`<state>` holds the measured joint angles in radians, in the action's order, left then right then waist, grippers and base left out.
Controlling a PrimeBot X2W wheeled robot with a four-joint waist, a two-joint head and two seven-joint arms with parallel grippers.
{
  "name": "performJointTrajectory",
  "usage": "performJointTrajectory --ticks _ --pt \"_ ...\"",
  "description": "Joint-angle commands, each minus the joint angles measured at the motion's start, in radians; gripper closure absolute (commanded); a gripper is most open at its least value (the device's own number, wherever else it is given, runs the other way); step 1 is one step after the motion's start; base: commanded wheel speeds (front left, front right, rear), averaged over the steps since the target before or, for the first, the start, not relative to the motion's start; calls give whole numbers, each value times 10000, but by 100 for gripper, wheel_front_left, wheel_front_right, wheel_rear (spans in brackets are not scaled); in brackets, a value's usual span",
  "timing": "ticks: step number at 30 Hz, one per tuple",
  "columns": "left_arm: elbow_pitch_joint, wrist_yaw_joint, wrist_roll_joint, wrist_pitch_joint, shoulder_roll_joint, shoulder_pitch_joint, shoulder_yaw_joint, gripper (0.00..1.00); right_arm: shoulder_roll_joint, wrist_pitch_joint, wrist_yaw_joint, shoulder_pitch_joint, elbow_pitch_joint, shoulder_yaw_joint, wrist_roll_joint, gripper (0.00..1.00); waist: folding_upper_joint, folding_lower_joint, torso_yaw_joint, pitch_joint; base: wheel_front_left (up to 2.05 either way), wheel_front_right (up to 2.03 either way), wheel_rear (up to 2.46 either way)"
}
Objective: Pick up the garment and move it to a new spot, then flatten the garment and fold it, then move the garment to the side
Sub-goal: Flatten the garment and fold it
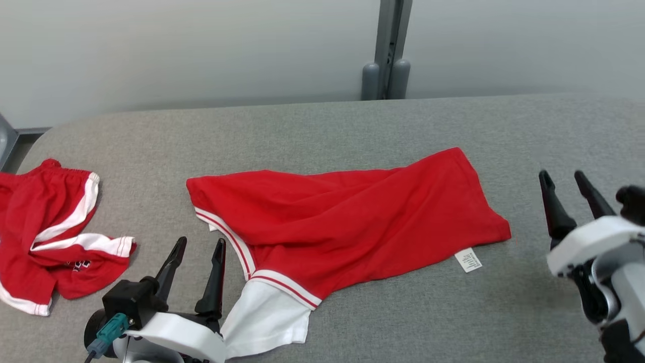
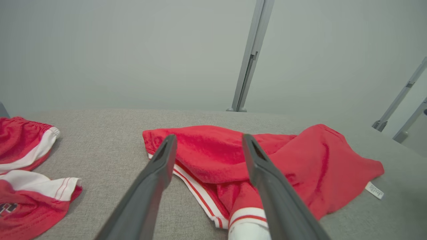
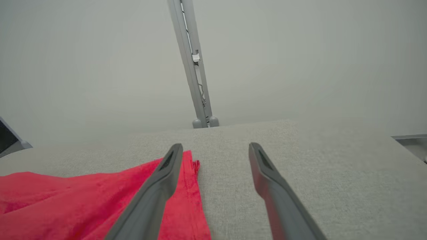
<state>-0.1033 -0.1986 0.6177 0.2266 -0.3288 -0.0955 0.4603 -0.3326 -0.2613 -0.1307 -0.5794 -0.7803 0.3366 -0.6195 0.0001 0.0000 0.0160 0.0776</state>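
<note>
Grey fabric table (image 1: 352,126), pale wall behind. Red garment (image 1: 352,222) lies mid-table, laid out but rumpled, with creases across the middle. Its long axis runs left-right, the right end angled slightly to the far side. White sleeve (image 1: 267,317) points toward the near edge at the left end, label (image 1: 468,259) at the right end. Left gripper (image 1: 200,243) is just beside the striped left edge, fingers spread, nothing in them. Right gripper (image 1: 561,175) is off the right end, apart from the cloth, also spread and empty. My read: one gripper per end so both can grab and pull it flat before folding. Second red-white garment (image 1: 50,227) is bunched at the table's left edge, well apart
</note>
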Motion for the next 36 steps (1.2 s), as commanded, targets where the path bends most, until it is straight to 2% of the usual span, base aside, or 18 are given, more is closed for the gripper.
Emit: performJointTrajectory --ticks 1,7,13,18,23,36 --pt "116 -82 11 -5 -79 90 -28 0 44 -50 -1 926 409 -365 148 0 -1 0 -320 -352 0 0 0" --pt "373 -247 48 -37 -128 284 -49 0 631 -52 -1 2757 1337 -1342 576 0 -1 0 -377 -376 0 0 0" --pt "497 -237 63 -95 -152 148 -13 0 979 -42 -1 3090 1445 -1594 1009 0 -1 0 -318 -241 0 0 0" --pt "493 -188 47 -146 -157 4 42 0 1082 516 -1 2501 863 -1421 1130 0 -1 0 -82 -58 0 0 0" --pt "362 -122 87 -116 -130 -121 69 0 1008 1213 -1 1799 -156 -1213 766 0 -1 0 271 86 0 0 0" --pt "213 -17 120 -125 -146 -345 147 0 796 1908 -1 674 -1865 -742 -219 0 -1 0 843 438 0 0 0"
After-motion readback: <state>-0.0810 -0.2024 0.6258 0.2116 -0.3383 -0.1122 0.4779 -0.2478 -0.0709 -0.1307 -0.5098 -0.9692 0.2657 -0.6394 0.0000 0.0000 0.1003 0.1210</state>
